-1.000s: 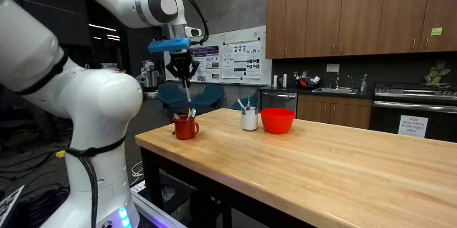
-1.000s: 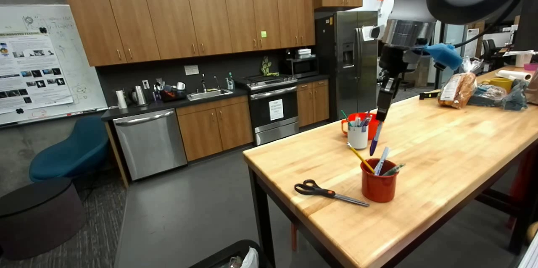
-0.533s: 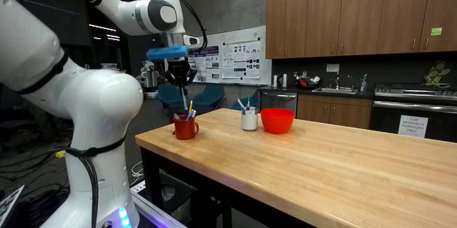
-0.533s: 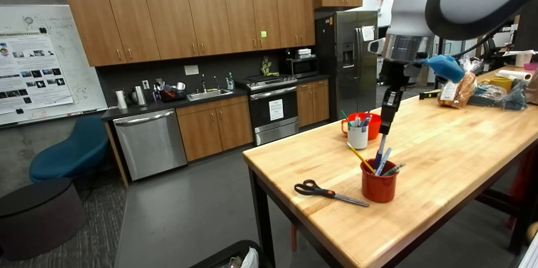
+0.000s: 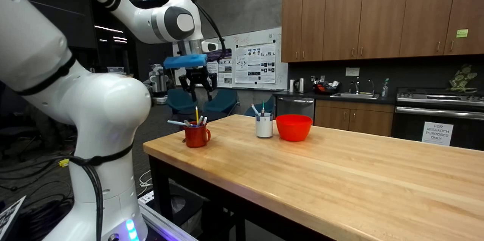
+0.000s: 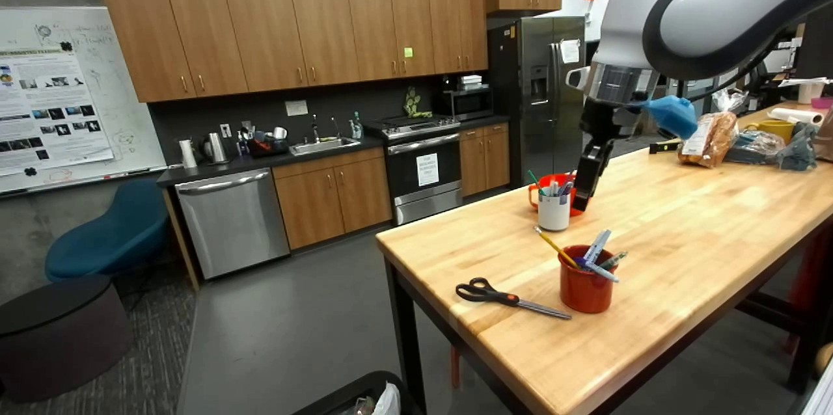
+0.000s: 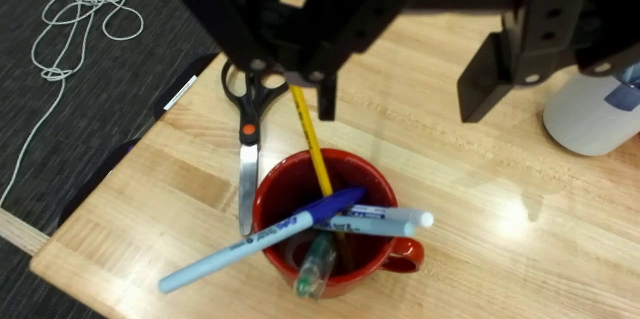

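My gripper [image 7: 401, 103] stands open above the table with nothing between its fingers, as an exterior view [image 5: 202, 97] confirms. Below it, toward the bottom of the wrist view, is a red mug [image 7: 364, 173]. A light blue pen [image 7: 225, 259] with a dark blue cap lies slanted in the mug, cap end inside, its body sticking out far over the rim. Also in the mug are a yellow pencil [image 7: 311, 139], a pale blue marker [image 7: 375, 226], a white-ended marker [image 7: 415, 216] and a clear, green-tipped pen [image 7: 318, 264]. One finger hides the pencil's upper end.
Black scissors [image 6: 494, 296] lie beside the mug, near the table edge. A white cup [image 6: 553, 214] of pens stands farther along, close to a red bowl [image 5: 294, 127]. Bagged bread [image 6: 709, 138] sits at the table's far end.
The gripper was shut on the blue-capped pen and came down over the red mug. It has let go; the pen has tipped over against the mug's rim.
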You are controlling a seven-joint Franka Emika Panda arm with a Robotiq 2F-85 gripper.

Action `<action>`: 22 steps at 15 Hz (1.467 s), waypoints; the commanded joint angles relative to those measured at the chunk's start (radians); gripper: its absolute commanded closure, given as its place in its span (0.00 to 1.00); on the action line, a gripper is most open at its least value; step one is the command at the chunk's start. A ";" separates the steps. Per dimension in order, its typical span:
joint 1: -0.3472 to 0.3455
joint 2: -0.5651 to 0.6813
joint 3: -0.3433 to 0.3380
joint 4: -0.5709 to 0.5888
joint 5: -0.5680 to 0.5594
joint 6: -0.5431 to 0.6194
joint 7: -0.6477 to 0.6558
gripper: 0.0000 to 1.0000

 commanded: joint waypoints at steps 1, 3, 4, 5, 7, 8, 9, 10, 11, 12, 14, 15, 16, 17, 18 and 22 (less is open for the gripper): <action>-0.065 0.057 -0.007 0.054 -0.035 0.056 0.006 0.05; -0.105 0.088 -0.007 0.082 -0.057 0.093 0.015 0.00; -0.124 0.106 -0.009 0.097 -0.070 0.110 0.017 0.00; -0.140 0.127 -0.012 0.112 -0.081 0.129 0.018 0.00; -0.174 0.171 -0.013 0.138 -0.103 0.171 0.028 0.00; -0.190 0.193 -0.013 0.150 -0.114 0.191 0.037 0.00; -0.205 0.218 -0.014 0.161 -0.122 0.210 0.047 0.00; -0.219 0.243 -0.013 0.172 -0.131 0.229 0.061 0.00; -0.235 0.266 -0.007 0.181 -0.144 0.246 0.077 0.00; -0.249 0.290 -0.001 0.188 -0.158 0.263 0.096 0.00; -0.269 0.330 0.012 0.200 -0.189 0.293 0.131 0.00; -0.280 0.352 0.022 0.207 -0.209 0.312 0.156 0.00; -0.285 0.371 0.027 0.214 -0.224 0.323 0.173 0.00; -0.292 0.389 0.035 0.222 -0.242 0.332 0.195 0.00; -0.297 0.407 0.044 0.229 -0.260 0.341 0.216 0.00; -0.313 0.465 0.073 0.260 -0.335 0.336 0.299 0.26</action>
